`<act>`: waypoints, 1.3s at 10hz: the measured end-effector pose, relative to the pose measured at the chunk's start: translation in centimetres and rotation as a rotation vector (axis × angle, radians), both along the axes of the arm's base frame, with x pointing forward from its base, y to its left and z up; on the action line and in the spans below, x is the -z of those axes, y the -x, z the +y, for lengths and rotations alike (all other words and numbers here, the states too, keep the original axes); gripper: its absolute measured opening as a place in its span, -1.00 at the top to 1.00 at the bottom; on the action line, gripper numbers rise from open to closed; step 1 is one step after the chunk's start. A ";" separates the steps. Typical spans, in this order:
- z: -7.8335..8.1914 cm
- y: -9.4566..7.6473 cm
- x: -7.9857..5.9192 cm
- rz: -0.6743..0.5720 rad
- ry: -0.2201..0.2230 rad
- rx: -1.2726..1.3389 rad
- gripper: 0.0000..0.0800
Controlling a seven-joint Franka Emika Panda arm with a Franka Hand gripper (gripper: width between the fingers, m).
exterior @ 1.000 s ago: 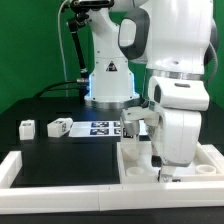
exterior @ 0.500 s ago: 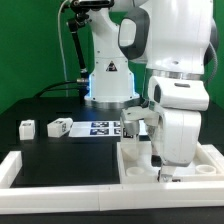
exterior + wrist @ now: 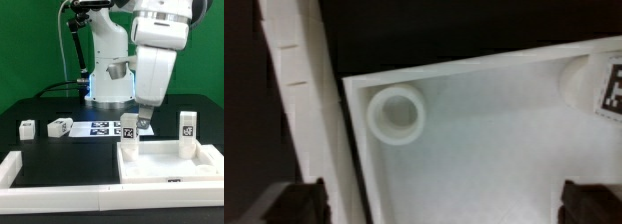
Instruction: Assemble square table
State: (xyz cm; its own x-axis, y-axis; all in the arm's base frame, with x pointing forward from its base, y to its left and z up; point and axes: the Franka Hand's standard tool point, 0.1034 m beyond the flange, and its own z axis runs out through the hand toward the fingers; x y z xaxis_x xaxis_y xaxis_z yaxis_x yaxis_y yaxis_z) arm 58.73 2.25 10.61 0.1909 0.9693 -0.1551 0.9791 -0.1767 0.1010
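The white square panel (image 3: pixel 170 166) lies at the exterior view's right with its raised rim up. Two white tagged leg blocks stand upright on its back corners, one (image 3: pixel 128 134) on the left and one (image 3: pixel 186 131) on the right. Two more leg blocks (image 3: pixel 26 127) (image 3: pixel 60 126) lie loose on the black table. My gripper (image 3: pixel 142 123) hangs above the panel's front part, nearer the camera than the left leg, open and empty. The wrist view shows the panel (image 3: pixel 491 150) with a round socket (image 3: pixel 397 112) in its corner, a tag (image 3: pixel 610 85) at the edge, and my gripper (image 3: pixel 441 200) with its fingers far apart.
The marker board (image 3: pixel 100 127) lies behind the panel near the robot base. Long white border bars (image 3: pixel 12 168) (image 3: pixel 90 205) frame the table's left and front. One bar (image 3: pixel 304 100) runs close beside the panel in the wrist view.
My arm has risen and swung to the exterior view's left, off the panel's right side. The upright leg at the back right corner now stands uncovered.
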 end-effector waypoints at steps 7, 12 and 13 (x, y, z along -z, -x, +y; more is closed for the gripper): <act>-6.0 4.0 -2.4 -0.038 -0.067 0.431 -0.62; -9.5 6.6 -2.2 -0.074 -0.100 0.822 -0.62; -9.4 6.6 -2.2 -0.082 -0.103 0.880 -0.62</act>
State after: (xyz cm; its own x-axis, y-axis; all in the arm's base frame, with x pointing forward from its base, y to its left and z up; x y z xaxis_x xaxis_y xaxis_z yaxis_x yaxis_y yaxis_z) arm 52.14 -7.11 12.81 0.8799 0.4743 -0.0286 0.4744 -0.8738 0.1065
